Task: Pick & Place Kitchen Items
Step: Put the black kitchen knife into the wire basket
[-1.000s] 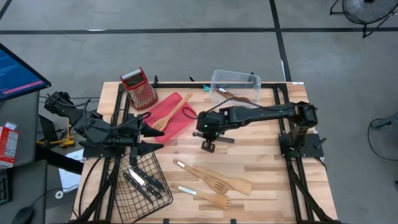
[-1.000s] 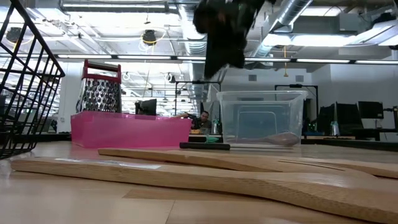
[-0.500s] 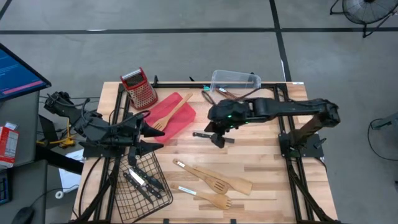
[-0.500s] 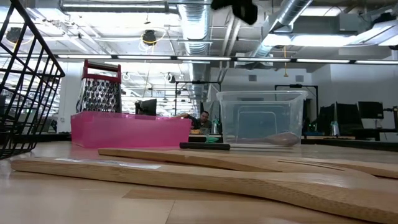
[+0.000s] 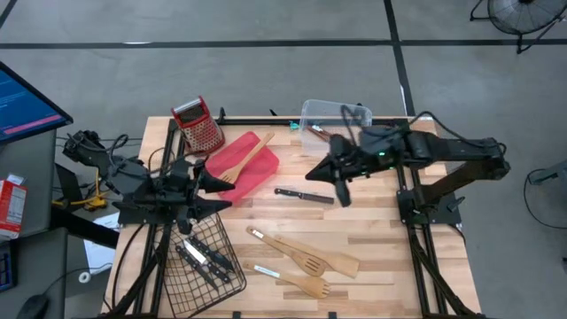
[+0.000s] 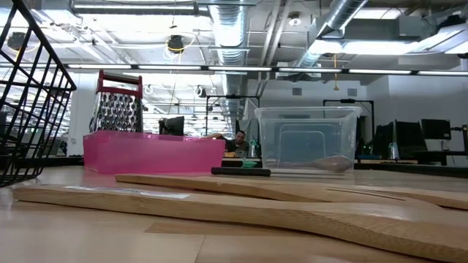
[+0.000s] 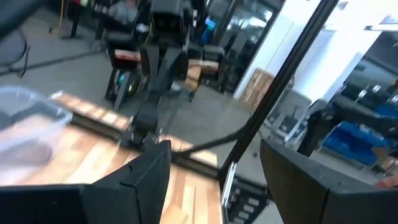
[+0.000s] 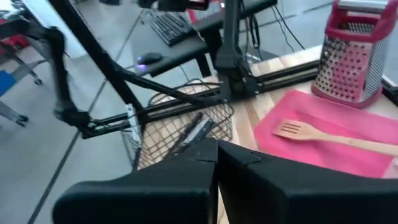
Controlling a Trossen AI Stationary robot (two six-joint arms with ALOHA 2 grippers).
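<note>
Overhead, my right arm reaches in from the right edge of the tabletop (image 5: 381,226), its wrist raised near the clear plastic bin (image 5: 335,120) at the far side. My right claw (image 5: 341,190) is pinched fully closed and carries nothing. My left arm lies folded by the left edge, my left claw (image 5: 221,190) partly open and empty between the red tray (image 5: 252,173) and the wire basket (image 5: 204,266).

Bare wood lies open across the middle, where one black-handled knife (image 5: 303,195) rests alone just beside my right claw. Two wooden slotted turners (image 5: 310,252) lie close together toward the near edge. One wooden spatula (image 5: 246,159) rests on the tray, the box grater (image 5: 199,126) stands at the far left corner, and at least two knives (image 5: 202,257) sit in the basket.
</note>
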